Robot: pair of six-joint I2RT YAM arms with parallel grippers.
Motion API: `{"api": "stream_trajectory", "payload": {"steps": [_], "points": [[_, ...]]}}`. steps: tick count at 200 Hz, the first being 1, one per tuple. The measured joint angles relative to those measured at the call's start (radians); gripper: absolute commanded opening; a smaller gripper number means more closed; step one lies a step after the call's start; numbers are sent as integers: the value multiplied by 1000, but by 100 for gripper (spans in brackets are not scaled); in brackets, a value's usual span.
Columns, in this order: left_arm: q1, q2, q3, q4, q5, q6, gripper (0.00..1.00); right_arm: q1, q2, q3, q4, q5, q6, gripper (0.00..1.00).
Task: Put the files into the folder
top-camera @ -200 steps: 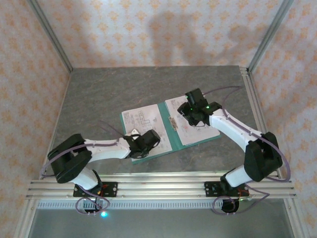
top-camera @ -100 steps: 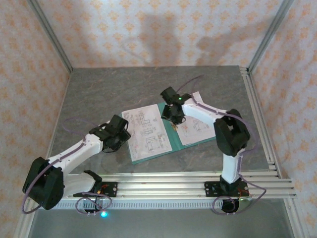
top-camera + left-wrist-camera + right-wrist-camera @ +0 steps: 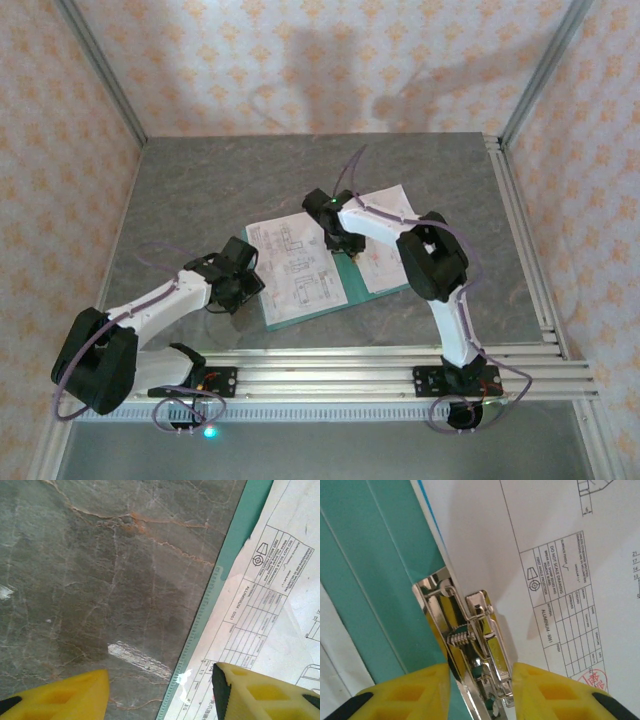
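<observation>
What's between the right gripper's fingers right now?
The metal clip on the folder spine, straddled by the right gripper; the right wrist view shows it.

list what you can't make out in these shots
- Right wrist view: whether the right hand presses the clip or only flanks it; the contact faces are out of sight.
- Left wrist view: the smallest print on the files is blurred; the left hand is cropped at the bottom edge.
- Top view: the right arm covers part of the folder.
</observation>
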Motion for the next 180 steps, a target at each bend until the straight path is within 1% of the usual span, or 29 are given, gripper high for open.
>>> {"api": "stream_trajectory", "payload": {"steps": [32,57,114,138,158,180], "points": [[0,0,-2,0,1,1,58,0,16,29,-7,10,-11,33],[0,-9,-19,8,6,12,62,0,35,31,-6,11,-11,28],[0,-65,-96,146,128,19,64,-14,26,-4,24,3,-11,24],[1,-76,-95,160,138,30,65,-25,19,-21,47,-13,-10,23],[32,-79,-63,136,129,55,65,-31,12,-32,60,-23,-11,22],[110,-61,29,103,103,112,67,-35,5,-39,67,-33,-23,21]]}}
